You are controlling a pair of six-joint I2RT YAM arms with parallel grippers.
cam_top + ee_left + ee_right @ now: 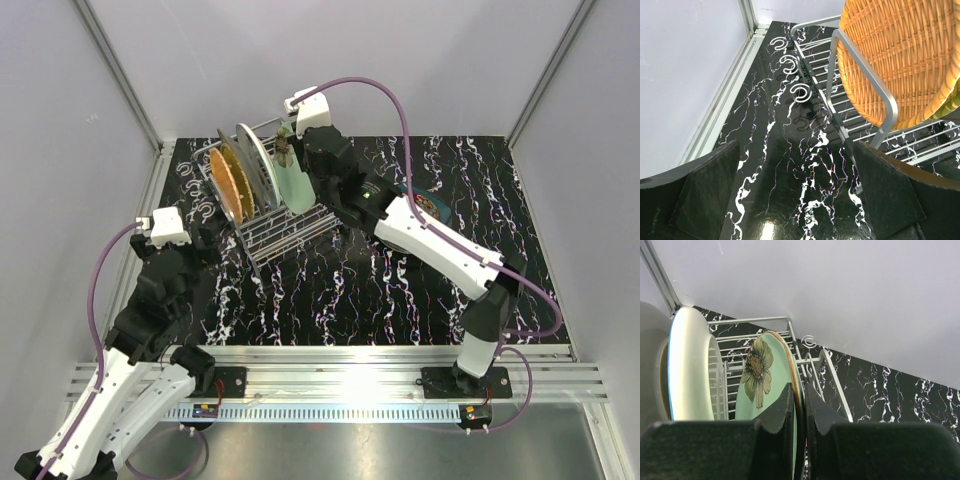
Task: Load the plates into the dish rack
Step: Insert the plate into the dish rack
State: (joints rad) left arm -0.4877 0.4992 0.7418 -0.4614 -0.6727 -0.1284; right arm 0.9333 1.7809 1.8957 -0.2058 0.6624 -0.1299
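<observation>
The silver wire dish rack [290, 232] stands at the back left of the table. An orange woven plate [231, 187] and a pale grey-white plate [258, 165] stand upright in it. My right gripper [305, 165] is shut on the rim of a pale blue-green plate [297, 185] with a flower print, held upright in the rack's right end; in the right wrist view the fingers [782, 407] pinch its rim [762, 375]. A dark teal plate [428, 200] lies flat behind my right arm. My left gripper [795, 200] is open and empty over the table, left of the rack [840, 107].
The black marbled tabletop [350, 290] is walled by white panels with metal corner posts. Wire hooks [801, 93] stick out from the rack's left side. The orange woven plate [900, 55] fills the upper right of the left wrist view.
</observation>
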